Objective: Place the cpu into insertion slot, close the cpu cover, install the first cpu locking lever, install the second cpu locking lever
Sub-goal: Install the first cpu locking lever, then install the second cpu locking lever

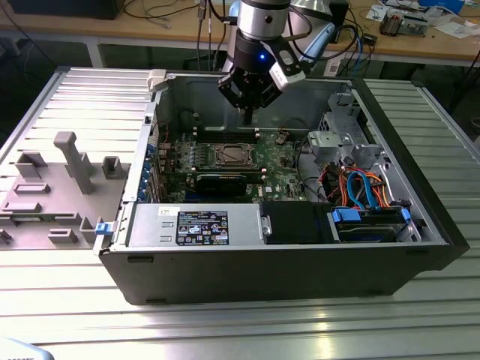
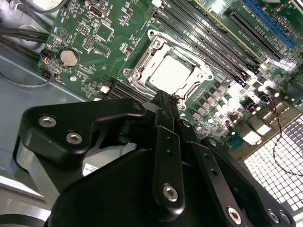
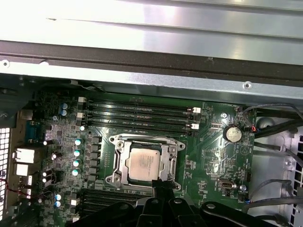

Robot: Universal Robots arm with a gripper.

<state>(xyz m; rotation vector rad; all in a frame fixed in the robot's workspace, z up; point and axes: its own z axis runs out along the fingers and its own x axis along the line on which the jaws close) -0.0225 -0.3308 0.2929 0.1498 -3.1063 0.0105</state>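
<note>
CPU (image 3: 144, 164) sits seated in the insertion slot (image 3: 118, 149) near the middle of the green motherboard (image 3: 208, 156), its pale metal lid facing up, with the cpu cover (image 3: 166, 161) lying down around it as a silvery frame. Beside the socket run the long black memory slots (image 3: 142, 113), and a coin cell battery (image 3: 232, 134) lies further out on the same board. The gripper (image 2: 163, 101) hangs above the socket's edge, not touching it, its black fingertips drawn together and holding nothing.

By its look, the chip is light, rigid and smooth-topped; its underside contacts are likely fragile, so any hold belongs on the outer edges, never pressing on the socket beneath. The thin cover frame looks stiff but springy, best pushed flat at its free edge.

The open computer case (image 1: 262, 277) holds the motherboard, a grey power supply (image 1: 195, 225) along its near wall, and a drive bay with orange and blue cables (image 1: 360, 187) at the far side from the socket.
</note>
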